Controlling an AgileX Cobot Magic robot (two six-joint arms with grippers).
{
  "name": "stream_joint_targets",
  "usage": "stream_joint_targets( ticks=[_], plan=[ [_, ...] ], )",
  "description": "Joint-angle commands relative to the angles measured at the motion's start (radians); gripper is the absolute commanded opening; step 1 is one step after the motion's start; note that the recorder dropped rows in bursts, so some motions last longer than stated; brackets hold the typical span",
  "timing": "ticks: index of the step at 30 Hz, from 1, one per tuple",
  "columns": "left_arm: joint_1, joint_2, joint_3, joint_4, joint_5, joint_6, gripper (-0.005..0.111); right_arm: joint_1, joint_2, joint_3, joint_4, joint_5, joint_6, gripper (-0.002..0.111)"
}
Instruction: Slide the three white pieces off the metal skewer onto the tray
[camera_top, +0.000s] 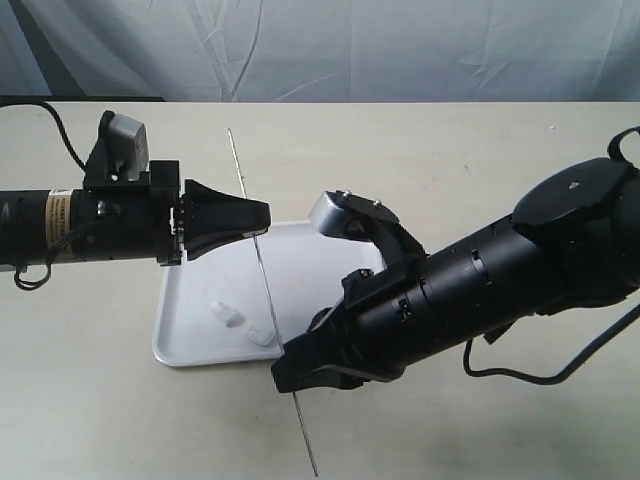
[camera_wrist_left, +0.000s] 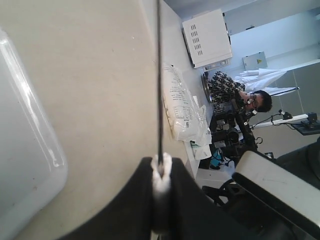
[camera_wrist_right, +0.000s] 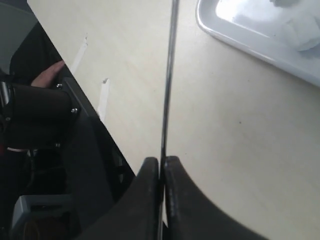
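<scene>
Left gripper (camera_wrist_left: 161, 162) closed on soft, light white piece (camera_wrist_left: 161, 185) on skewer (camera_wrist_left: 159, 75) | right gripper (camera_wrist_right: 161, 161) clamped on thin, stiff, slick skewer | piece likely squashes: pinch lightly

Tray (camera_top: 180, 352) on worktop (camera_top: 90, 400). Two pieces (camera_top: 225, 315) in tray near its front edge, left of skewer (camera_top: 265, 275). Skewer crosses above tray: left gripper (camera_top: 263, 217) with third piece (camera_wrist_left: 161, 172) behind, right gripper (camera_top: 288, 378) in front.
</scene>
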Motion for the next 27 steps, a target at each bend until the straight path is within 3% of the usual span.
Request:
stream_joint_targets(
  ticks=[1,4,19,27],
  plan=[
    [-0.005,-0.007,-0.002,-0.063,0.024,0.009,0.008,0.005,-0.003,-0.004,-0.027,0.086,-0.03,-0.001],
    [-0.005,-0.007,-0.002,-0.065,0.024,0.009,0.014,0.005,-0.003,-0.004,-0.027,0.086,-0.03,-0.001],
    [-0.002,-0.007,-0.002,-0.06,0.03,0.021,0.014,0.005,-0.003,-0.004,-0.018,0.03,-0.03,-0.001],
    [0.036,-0.007,-0.002,-0.057,0.022,0.021,0.036,0.005,-0.003,-0.004,-0.005,-0.063,-0.014,-0.001]
  ],
)
